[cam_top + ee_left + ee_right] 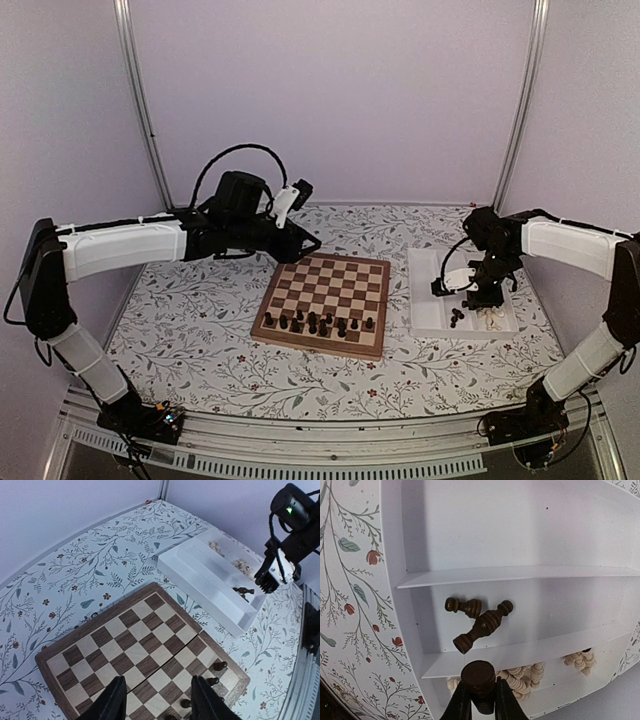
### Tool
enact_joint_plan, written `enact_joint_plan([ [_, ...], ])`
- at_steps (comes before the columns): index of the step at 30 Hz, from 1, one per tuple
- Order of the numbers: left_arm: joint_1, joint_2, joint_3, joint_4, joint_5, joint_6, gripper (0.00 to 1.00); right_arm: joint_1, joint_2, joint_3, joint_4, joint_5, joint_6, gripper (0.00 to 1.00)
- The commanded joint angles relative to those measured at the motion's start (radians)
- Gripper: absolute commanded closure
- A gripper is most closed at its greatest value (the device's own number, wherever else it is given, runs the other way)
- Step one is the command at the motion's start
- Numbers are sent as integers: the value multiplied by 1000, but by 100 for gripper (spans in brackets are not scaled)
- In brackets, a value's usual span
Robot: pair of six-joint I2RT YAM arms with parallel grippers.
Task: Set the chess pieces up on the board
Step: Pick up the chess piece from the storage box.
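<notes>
One dark piece sits clamped in my right gripper at the white tray, so I judge the pick is made and next comes carrying it to the board, above which my left gripper hovers open-fingered.

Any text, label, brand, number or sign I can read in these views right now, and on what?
None readable.
The border of the board, the white tray and the dark piece in the right claw show no markings.
The green light on the right arm's camera is a lamp, not text.
</notes>
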Motion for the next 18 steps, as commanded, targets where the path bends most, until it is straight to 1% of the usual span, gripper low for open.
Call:
enact_joint_plan([
  [1,-36,32,16,96,119,-102,54,5,-25,19,-27,-53,40,94],
  [6,-83,88,34,162,161,-167,54,5,-37,29,-16,-177,86,94],
  [10,-139,148,49,221,175,-206,53,5,-51,96,-27,-322,129,94],
  [13,-171,213,75,282,212,-261,54,17,-54,151,-25,-441,180,93],
  [15,-184,253,94,330,247,-331,54,63,-54,173,-19,-480,212,93],
  [18,-189,300,106,419,302,-423,53,150,-62,180,13,-471,251,93],
])
